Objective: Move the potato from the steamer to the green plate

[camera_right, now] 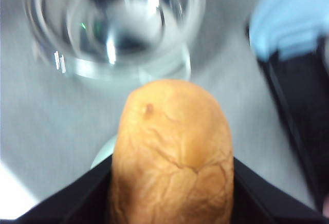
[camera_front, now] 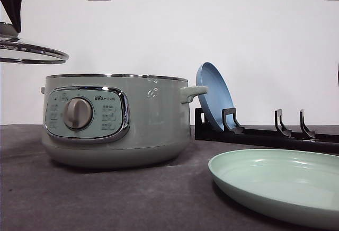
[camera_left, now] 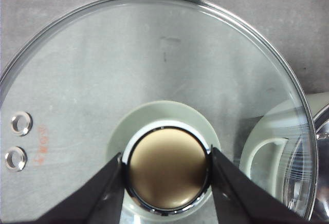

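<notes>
Steamer (camera_front: pixel 116 120) sits lidless on the dark table (camera_front: pixel 106 199), control panel and dial facing the front camera. Glass lid (camera_front: pixel 29 51) hangs in the air up and to the left of the pot, clear of its rim.

Left wrist view: left gripper (camera_left: pixel 167 170) clamped on the lid's round brass-coloured knob (camera_left: pixel 167 175), one black finger pressed to each side. Through the glass, grey table and one pale steamer handle (camera_left: pixel 267 154).

Right wrist view: right gripper (camera_right: pixel 172 183) clenched on the potato (camera_right: pixel 172 157), fingers against both flanks. Potato held above the grey surface, with the shiny steamer interior (camera_right: pixel 115 23) beyond it; picture is blurred.

Green plate (camera_front: pixel 280 186) lies flat at front right, bare. Blue plate (camera_front: pixel 214 96) stands on edge in the black rack (camera_front: pixel 265 133) behind it
</notes>
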Robot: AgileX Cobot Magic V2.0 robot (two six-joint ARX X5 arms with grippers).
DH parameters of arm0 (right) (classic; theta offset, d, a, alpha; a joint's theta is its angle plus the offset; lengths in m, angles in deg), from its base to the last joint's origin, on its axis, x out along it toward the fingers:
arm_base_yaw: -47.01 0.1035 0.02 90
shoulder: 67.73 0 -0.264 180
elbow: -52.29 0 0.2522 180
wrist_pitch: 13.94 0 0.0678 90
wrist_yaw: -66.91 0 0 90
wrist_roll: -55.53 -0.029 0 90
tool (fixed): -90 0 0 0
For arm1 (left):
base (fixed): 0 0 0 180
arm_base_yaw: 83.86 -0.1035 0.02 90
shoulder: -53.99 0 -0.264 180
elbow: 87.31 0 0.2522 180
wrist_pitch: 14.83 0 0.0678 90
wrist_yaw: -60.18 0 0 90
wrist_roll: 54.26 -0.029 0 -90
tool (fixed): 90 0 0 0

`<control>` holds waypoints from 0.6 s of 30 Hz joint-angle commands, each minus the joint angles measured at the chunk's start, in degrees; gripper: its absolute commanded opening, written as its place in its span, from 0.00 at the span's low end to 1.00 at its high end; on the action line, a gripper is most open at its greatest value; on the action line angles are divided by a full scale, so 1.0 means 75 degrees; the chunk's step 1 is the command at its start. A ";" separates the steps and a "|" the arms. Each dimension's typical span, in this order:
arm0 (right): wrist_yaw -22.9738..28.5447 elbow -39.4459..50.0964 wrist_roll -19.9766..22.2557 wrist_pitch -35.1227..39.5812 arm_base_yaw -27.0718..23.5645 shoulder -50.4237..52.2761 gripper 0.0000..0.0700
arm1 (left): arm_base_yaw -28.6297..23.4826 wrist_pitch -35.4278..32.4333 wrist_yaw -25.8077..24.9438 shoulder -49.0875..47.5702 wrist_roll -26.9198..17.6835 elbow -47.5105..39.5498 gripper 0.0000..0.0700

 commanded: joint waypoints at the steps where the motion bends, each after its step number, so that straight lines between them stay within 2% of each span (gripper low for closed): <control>1: -0.0020 0.0769 -0.0244 0.0222 0.0046 0.0496 0.37 | 0.0003 -0.0193 -0.0020 -0.0143 -0.0055 0.0306 0.00; 6: -0.0032 0.3194 -0.0952 0.1286 0.0046 0.2063 0.37 | 0.0024 -0.0193 -0.0020 -0.0143 -0.0050 0.0306 0.00; 10: -0.0272 0.5151 -0.1782 0.2453 0.0053 0.2968 0.37 | 0.0029 -0.0196 -0.0020 -0.0143 -0.0041 0.0306 0.00; 15: -0.0221 0.7100 -0.2561 0.4114 0.0050 0.3261 0.37 | 0.0029 -0.0199 -0.0020 -0.0143 -0.0038 0.0306 0.00; 18: -0.0211 0.7856 -0.2745 0.5090 0.0045 0.3079 0.37 | 0.0029 -0.0204 -0.0020 -0.0143 -0.0035 0.0306 0.00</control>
